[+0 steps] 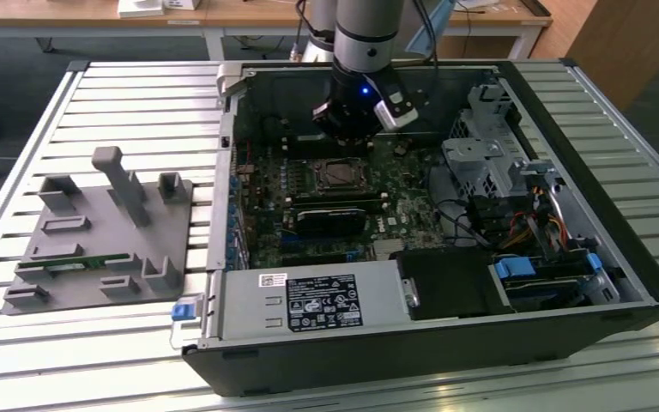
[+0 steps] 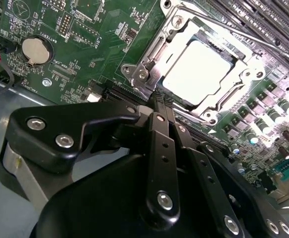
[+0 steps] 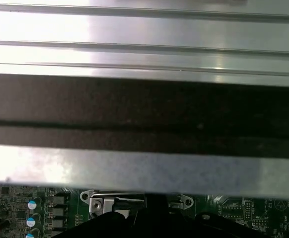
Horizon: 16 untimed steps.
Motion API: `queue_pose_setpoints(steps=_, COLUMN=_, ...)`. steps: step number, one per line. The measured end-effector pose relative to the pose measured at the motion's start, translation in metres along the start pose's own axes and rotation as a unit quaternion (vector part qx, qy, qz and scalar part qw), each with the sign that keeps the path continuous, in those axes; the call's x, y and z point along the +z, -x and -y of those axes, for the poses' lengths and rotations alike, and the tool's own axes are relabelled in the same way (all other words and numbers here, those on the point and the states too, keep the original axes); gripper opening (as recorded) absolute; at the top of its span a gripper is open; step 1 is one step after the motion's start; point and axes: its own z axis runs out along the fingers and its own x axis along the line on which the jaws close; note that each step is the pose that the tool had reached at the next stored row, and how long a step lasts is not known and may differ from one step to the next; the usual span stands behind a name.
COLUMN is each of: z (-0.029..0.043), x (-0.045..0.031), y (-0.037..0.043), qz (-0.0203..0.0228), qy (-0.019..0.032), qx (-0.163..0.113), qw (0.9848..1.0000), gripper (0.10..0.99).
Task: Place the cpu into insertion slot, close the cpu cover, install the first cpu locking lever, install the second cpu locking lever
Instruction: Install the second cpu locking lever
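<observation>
Cpu (image 2: 196, 72) under closed cpu cover (image 2: 244, 74), gripper (image 2: 160, 101) beside

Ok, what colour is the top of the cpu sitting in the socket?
Silvery-grey metal, glaring almost white under the light. The cpu shows best in the second wrist view.

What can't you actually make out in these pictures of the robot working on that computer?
- Gripper tips: in the exterior view they merge, so open or shut is unclear.
- Locking levers: in the exterior view, too fine to judge whether they are latched over the cpu cover.
- Insertion slot: in the exterior view, too small to see the cpu.
</observation>
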Motion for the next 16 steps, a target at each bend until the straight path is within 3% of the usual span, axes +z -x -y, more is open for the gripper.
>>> queue_pose_setpoints(steps=10, z=0.0067, x=-0.0003, y=-0.0001, qz=0.0, qy=0.0, qx=0.0, qw=1.0, gripper=0.106)
queue_pose_setpoints(steps=16, z=0.0167, x=-0.0008, y=-0.0004, qz=0.0, qy=0.0001, qx=0.0, qw=1.0, gripper=0.106)
